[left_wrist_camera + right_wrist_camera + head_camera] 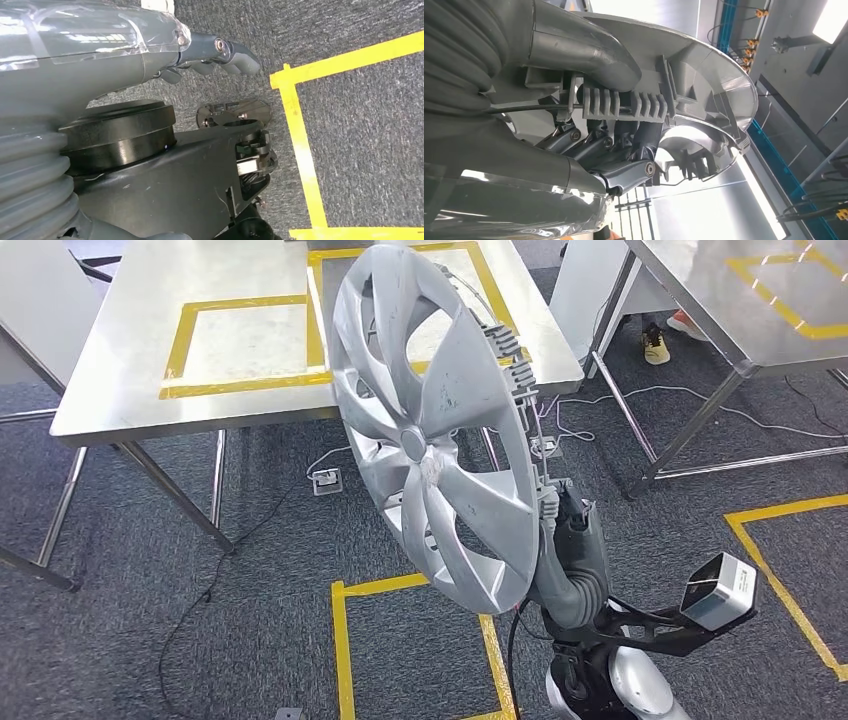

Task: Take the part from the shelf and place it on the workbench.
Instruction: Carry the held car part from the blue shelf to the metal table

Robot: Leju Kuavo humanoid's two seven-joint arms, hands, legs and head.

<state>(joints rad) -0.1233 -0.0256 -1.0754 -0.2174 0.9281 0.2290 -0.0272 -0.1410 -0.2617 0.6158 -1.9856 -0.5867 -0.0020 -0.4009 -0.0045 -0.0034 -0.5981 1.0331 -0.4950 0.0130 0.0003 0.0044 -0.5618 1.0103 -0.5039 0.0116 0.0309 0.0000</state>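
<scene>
While no container shows, the item on record is one silver wheel cover, spoked, standing on edge and tilted, raised in front of my head camera above the carpet. Behind it: a steel workbench with yellow tape rectangles on its top, its near edge crossed by the cover's upper half. A second steel table stands to the right, well apart. On the floor: yellow tape outlines, a cable, a small floor socket under the workbench.

My right hand grips the cover at its lower right rim; in the right wrist view the dark fingers hook in behind the ribbed clip on the cover's back, thumb over the rim. Right forearm rises from below.

My left hand hangs over the carpet beside a yellow tape line, fingers open, holding nothing.
</scene>
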